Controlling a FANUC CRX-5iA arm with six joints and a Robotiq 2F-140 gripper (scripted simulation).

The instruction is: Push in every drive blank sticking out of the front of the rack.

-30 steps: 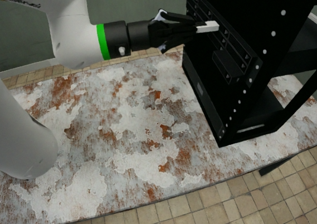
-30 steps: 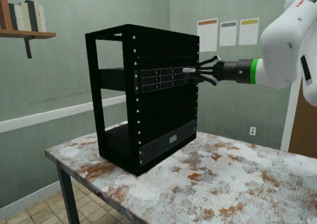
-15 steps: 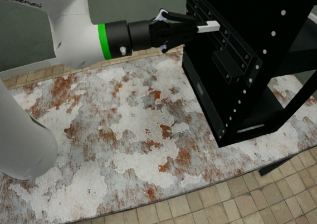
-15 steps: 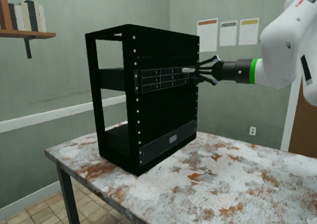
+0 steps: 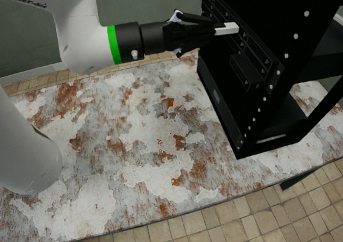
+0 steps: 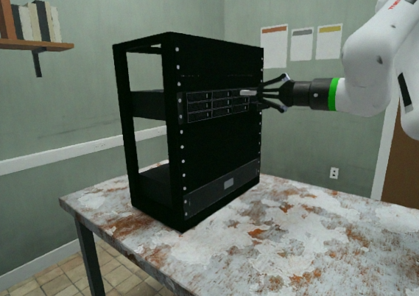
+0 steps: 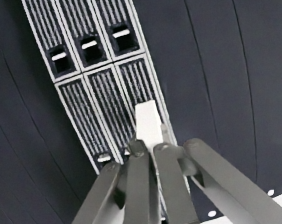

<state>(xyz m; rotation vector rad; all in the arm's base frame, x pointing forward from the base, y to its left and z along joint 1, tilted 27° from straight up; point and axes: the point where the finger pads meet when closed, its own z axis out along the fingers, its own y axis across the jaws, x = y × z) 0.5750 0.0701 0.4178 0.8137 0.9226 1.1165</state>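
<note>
You have the gripper level, pointing at the front of the black rack. Its fingers are closed together, and a pale bar extends beyond their tips; whether it is gripped or fitted there, you cannot tell. The bar is at the upper part of the drive bank; contact is unclear. One drive blank plainly sticks out, lower than the tool and to its right as it faces the rack.

To push well, centre the bar on one blank's face and press slowly, straight inward, until it stops and latches. Because the rack stands loose, a hard or slanted shove could slide or tip it; ease off at the stop.

Beneath the tool is a rust-patched, peeling white table. Around it are grey-green walls, a bookshelf and a tan tiled floor.
</note>
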